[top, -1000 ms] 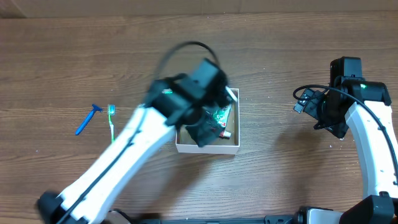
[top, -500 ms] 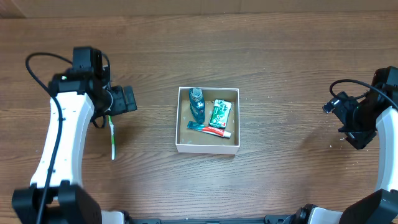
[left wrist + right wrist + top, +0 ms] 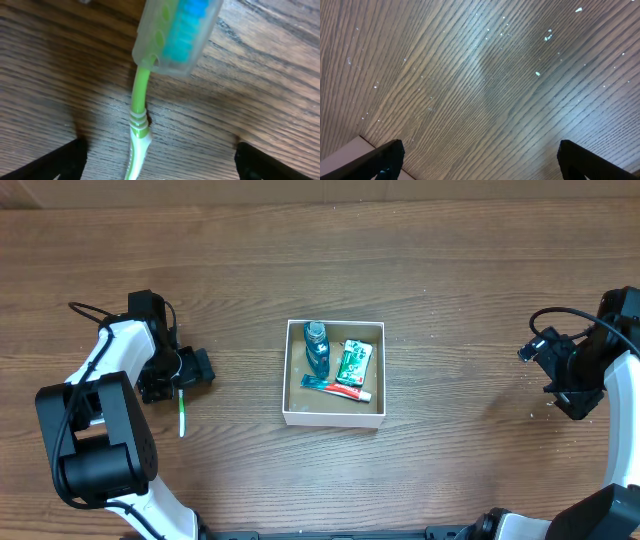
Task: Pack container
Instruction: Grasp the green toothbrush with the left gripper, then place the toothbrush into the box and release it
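The container [image 3: 332,419], a white-walled square box with a brown floor, sits mid-table. It holds a blue bottle [image 3: 317,348], a green packet [image 3: 352,362] and a toothpaste tube [image 3: 337,388]. A green toothbrush [image 3: 182,412] lies on the table to its left. My left gripper [image 3: 183,377] is low over the brush's head end. In the left wrist view its jaws [image 3: 160,167] are open on either side of the green handle [image 3: 139,125], below the clear cap over blue bristles [image 3: 175,30]. My right gripper [image 3: 560,370] is open and empty at the far right [image 3: 480,160].
The wooden table [image 3: 460,300] runs all round the box. The right wrist view shows only wood grain with small white specks [image 3: 547,36] and a pale patch at the lower left corner [image 3: 345,157].
My left arm has swung from over the container to the left side and come down over the toothbrush. My right arm has drawn back towards the right edge.
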Controlling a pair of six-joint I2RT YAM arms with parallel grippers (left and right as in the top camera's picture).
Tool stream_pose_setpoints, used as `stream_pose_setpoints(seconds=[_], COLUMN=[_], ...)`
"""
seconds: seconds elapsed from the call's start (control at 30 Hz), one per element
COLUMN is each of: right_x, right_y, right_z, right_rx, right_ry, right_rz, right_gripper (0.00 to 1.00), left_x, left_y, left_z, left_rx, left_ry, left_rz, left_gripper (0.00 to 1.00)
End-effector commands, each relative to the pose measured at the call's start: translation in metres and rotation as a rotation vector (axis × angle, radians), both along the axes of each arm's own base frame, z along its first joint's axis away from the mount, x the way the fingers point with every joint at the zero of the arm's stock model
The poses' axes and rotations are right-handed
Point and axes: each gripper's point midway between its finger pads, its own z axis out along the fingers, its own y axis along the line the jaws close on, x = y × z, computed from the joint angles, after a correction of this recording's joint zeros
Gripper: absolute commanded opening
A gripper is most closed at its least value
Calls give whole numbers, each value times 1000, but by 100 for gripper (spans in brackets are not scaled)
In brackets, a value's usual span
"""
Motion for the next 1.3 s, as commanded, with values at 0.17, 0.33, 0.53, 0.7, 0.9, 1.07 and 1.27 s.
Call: stream_pose_setpoints(seconds=[0.17, 0.33, 0.53, 0.7, 0.9, 1.07, 1.27], right_x=[0, 0, 0, 0, 1, 1, 1], right_y=[2, 2, 2, 2, 2, 2, 2], right_z=[2, 2, 2, 2, 2, 2, 2], right_rx=[-2, -2, -2, -3, -3, -3, -3], right_ry=[-9, -10, -10, -11, -13, -12, -13], right_rz=[6, 6, 6, 6, 6, 6, 6], right_gripper=[100, 100, 100, 100, 100, 100, 100], left_x=[-15, -13, 38, 16, -54, -55, -37], left_y=[-8, -9, -64, -197, -307, -318, -300], left_z=[-15, -4, 124, 228, 215, 159, 107], left_rx=[-44, -43, -16, 29, 41, 26, 7], left_ry=[79, 75, -321, -694, -711, -524, -348], left_rz=[-9, -11, -241, -932, -1694, -1825, -1760], left_gripper=[15, 4, 4, 4, 4, 4, 4])
